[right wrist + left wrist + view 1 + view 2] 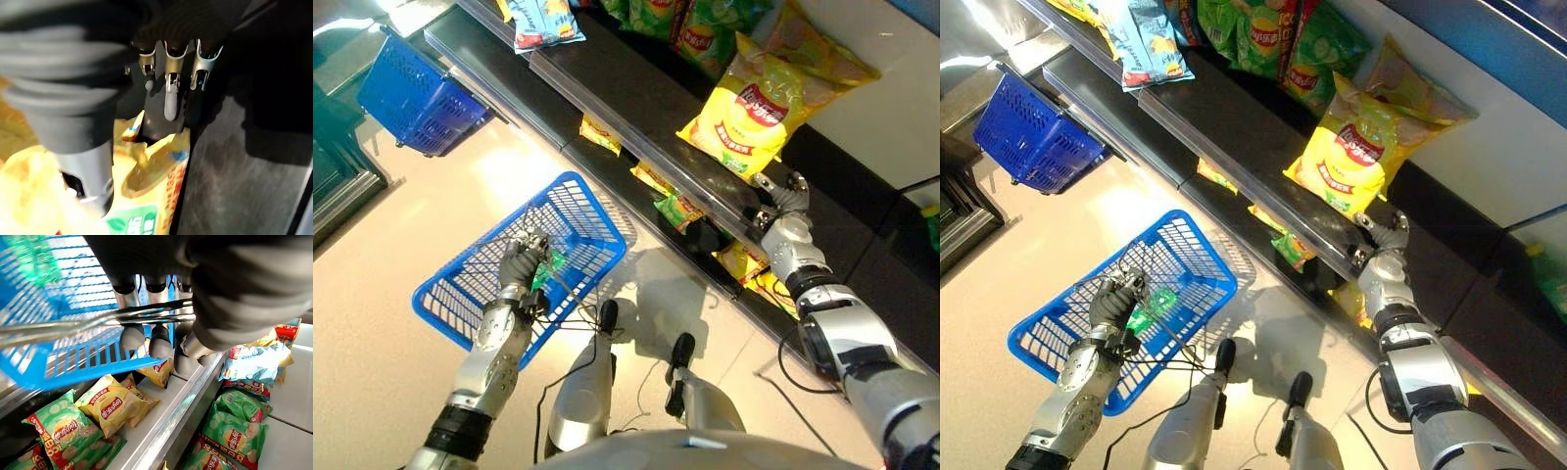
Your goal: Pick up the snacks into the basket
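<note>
Basket (570,211) hangs from your left hand (521,262), whose fingers (132,335) are curled round its wire handle (88,323); it sits above the floor (401,245) in front of the shelving, with a small green packet (548,266) inside near the hand. Your right hand (781,206) is at the front edge of the dark shelf (636,88), touching the lower corner of the large yellow chip bag (759,108) that lies there. In the right wrist view its fingers (169,100) extend fairly straight over the bare shelf beside the bag with the thumb over the bag, not closed on the bag. More yellow and green bags (677,208) lie on the shelf below. A second blue basket (416,98) stands well apart near the shelving's far end.
</note>
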